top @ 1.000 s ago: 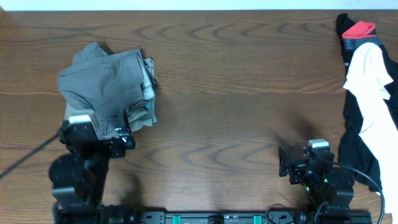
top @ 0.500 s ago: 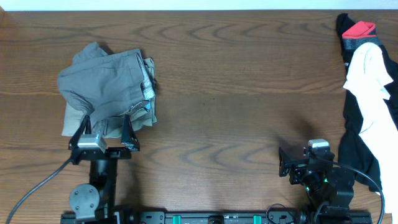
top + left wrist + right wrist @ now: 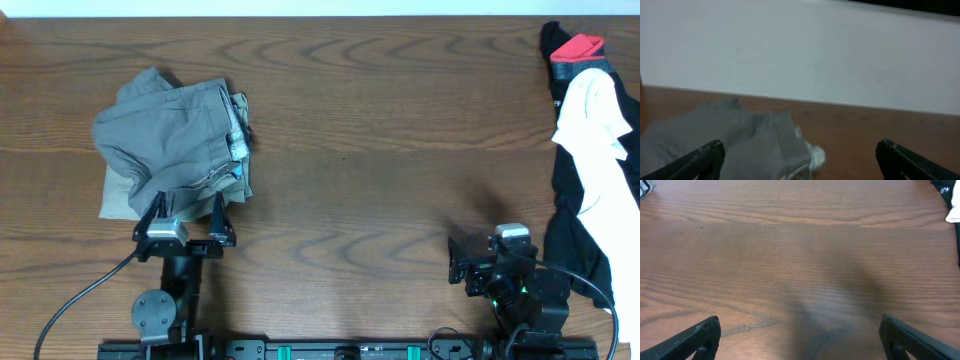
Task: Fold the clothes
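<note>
Table (image 3: 400,130) of brown wood, clothes at both ends, both grippers empty.
Heap of black, white and red clothes (image 3: 585,130) lies along the right edge. Bunched grey shorts (image 3: 165,135) lie at the left, on top of khaki shorts (image 3: 118,203) whose corner shows beneath. Left gripper (image 3: 188,207) hovers at the near edge of the grey shorts, fingers wide apart, holding nothing. Right gripper (image 3: 800,339) sits near the front right, fingers spread over bare wood.
</note>
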